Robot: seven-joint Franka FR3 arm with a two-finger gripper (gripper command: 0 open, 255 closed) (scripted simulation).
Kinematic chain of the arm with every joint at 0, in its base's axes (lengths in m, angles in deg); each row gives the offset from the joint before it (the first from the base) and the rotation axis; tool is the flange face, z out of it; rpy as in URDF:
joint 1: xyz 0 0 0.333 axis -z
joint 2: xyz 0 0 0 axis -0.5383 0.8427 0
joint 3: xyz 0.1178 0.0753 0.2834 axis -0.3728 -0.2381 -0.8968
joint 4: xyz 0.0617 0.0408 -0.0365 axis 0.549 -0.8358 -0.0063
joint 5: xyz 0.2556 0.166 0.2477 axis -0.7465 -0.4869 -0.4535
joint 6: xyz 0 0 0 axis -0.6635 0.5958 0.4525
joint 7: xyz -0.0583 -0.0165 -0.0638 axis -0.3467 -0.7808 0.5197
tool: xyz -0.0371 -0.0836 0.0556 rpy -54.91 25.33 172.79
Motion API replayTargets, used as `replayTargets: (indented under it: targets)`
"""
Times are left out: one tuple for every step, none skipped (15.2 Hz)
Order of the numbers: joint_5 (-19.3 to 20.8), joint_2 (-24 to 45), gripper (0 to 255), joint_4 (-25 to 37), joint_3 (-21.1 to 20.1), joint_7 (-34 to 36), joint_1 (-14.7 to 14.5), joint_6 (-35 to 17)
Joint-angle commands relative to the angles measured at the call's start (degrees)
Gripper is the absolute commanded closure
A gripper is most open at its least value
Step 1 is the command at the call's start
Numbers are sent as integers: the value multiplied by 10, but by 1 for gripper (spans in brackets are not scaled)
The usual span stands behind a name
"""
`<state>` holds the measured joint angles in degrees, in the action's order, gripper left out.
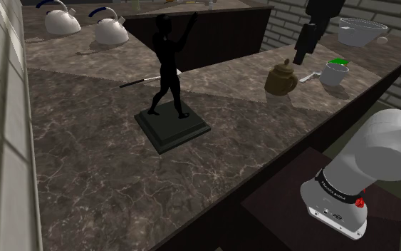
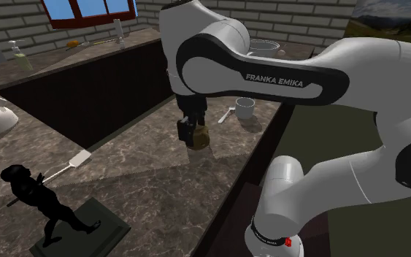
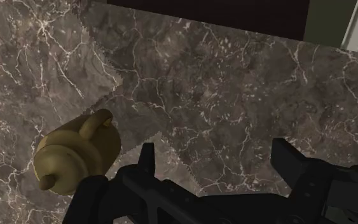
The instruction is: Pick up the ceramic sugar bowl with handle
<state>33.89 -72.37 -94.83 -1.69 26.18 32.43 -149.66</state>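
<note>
The sugar bowl (image 1: pixel 280 78) is a squat olive-brown pot with a lid knob and a side handle, standing upright on the dark marble counter (image 1: pixel 106 164). My black gripper (image 1: pixel 300 57) hangs above the counter, just off the bowl towards the shoulder view's right. In the wrist view the fingers (image 3: pixel 147 163) stand wide apart over bare marble, so the gripper (image 3: pixel 217 163) is open. The bowl (image 3: pixel 75 156) lies outside the gap, beside one finger and untouched. From the second exterior view the gripper (image 2: pixel 187 131) partly hides the bowl (image 2: pixel 203 136).
A black figurine (image 1: pixel 169 68) on a square base stands mid-counter. A white cup (image 1: pixel 333 73) and a spoon (image 2: pixel 225 114) lie close beyond the bowl. Behind them is a colander (image 1: pixel 362 30); two white kettles (image 1: pixel 62 20) stand far off at the shoulder view's upper left. A dark recess (image 2: pixel 87 95) cuts into the counter.
</note>
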Motion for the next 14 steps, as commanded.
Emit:
replayTargets:
  targets:
    - [0, 0, 0, 0, 0, 0, 0, 0]
    - [5, 6, 0, -8, 7, 4, 8, -13]
    - [10, 12, 0, -16, 15, 8, 16, -26]
    - [14, 18, 0, -23, 22, 12, 24, -39]
    - [19, 25, 0, -29, 30, 15, 32, -51]
    - [24, 33, 0, -36, 37, 19, 40, -64]
    - [28, 40, 0, -42, 45, 23, 49, -77]
    - [33, 48, 0, -47, 52, 27, 57, -90]
    - [37, 57, 0, -52, 60, 31, 65, -103]
    - [41, 65, 0, -57, 68, 35, 73, -116]
    - [46, 74, 0, -61, 76, 39, 81, -129]
    - [50, 84, 0, -65, 84, 43, 89, -141]
    - [54, 94, 0, -69, 92, 47, 97, -154]
    - [58, 104, 0, -72, 100, 51, 105, -167]
